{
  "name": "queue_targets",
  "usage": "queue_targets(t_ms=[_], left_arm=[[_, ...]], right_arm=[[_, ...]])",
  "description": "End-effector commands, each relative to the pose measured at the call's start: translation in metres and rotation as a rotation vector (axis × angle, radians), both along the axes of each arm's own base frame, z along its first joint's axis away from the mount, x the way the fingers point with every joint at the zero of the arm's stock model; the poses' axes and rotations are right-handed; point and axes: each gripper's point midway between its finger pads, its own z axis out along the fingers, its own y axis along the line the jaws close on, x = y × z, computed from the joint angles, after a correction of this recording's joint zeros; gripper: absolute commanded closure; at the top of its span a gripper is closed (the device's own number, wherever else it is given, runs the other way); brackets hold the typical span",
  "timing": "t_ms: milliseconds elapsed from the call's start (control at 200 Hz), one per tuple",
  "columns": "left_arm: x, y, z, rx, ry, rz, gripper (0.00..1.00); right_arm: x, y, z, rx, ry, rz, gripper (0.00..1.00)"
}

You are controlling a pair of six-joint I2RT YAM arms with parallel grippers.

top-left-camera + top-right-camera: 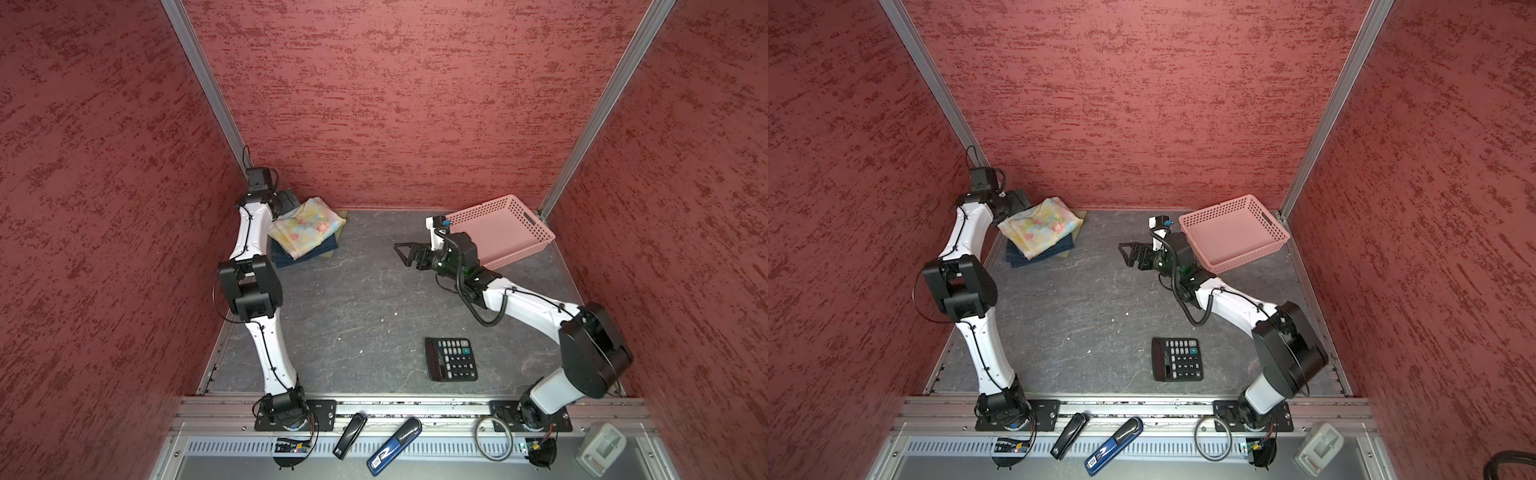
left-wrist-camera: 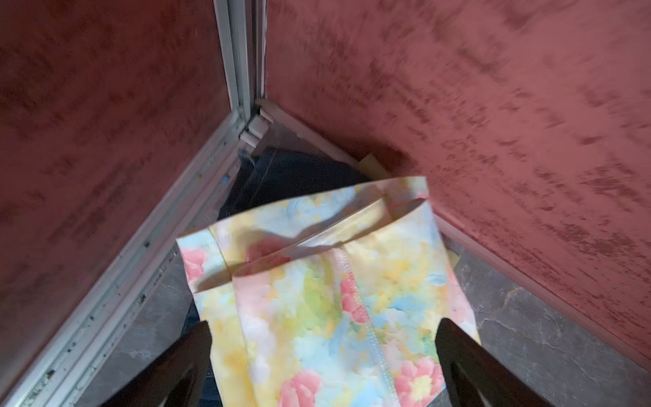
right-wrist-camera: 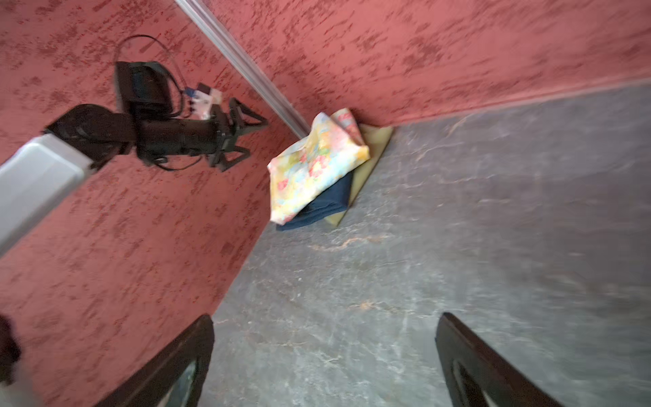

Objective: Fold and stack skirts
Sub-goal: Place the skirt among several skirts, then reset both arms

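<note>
1. Stacked in the far left corner of the table (image 1: 353, 299): floral skirt (image 1: 305, 227) on top, denim skirt (image 1: 309, 254) under it, olive skirt (image 1: 341, 217) at the bottom, edge poking out on the right.
2. Only in the right wrist view: left gripper (image 3: 248, 135) clear of the stack, jaws spread, nothing between them; in both top views mostly hidden behind its own wrist.
3. Only in the left wrist view: floral skirt's folded hem layers and stitched seam, beneath wide-apart fingers (image 2: 183, 363).
4. Right gripper (image 1: 407, 252) above the table between the stack and the pink basket (image 1: 484, 211), spread wide, empty.
5. Only in the top views: pink basket in the far right corner, calculator (image 1: 451, 359) near the front edge.
6. White label on the blue stapler (image 1: 395, 446) at the front rail, lettering too small to read.
</note>
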Motion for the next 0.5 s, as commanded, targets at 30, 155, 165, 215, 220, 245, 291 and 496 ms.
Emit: queue_targets(t_ms=[30, 155, 165, 215, 220, 245, 291, 496], left_arm=[[-0.019, 0.014, 0.07, 0.268, -0.233, 0.085, 0.0], [-0.062, 0.029, 0.093, 0.41, -0.292, 0.2, 0.01], [-0.065, 0.029, 0.093, 0.407, -0.29, 0.201, 0.01], [-0.078, 0.02, 0.086, 0.359, -0.283, 0.166, 0.0], [-0.08, 0.019, 0.087, 0.353, -0.286, 0.163, 0.01], [-0.087, 0.01, 0.083, 0.321, -0.293, 0.139, 0.0], [-0.1, -0.009, 0.073, 0.251, -0.315, 0.077, 0.0], [-0.173, -0.073, 0.005, 0.156, -0.311, -0.117, 0.01]], right_arm=[[0.015, -0.08, 0.002, -0.337, -0.133, -0.237, 0.01], [0.022, -0.153, 0.011, -0.466, -0.178, -0.431, 0.01], [0.022, -0.159, 0.012, -0.473, -0.185, -0.447, 0.01], [0.02, -0.187, 0.013, -0.498, -0.216, -0.517, 0.01], [0.019, -0.19, 0.012, -0.501, -0.216, -0.524, 0.01], [0.016, -0.205, 0.012, -0.512, -0.23, -0.558, 0.01], [0.009, -0.23, 0.011, -0.519, -0.252, -0.62, 0.01], [-0.016, -0.307, -0.032, -0.604, -0.315, -0.844, 0.01]])
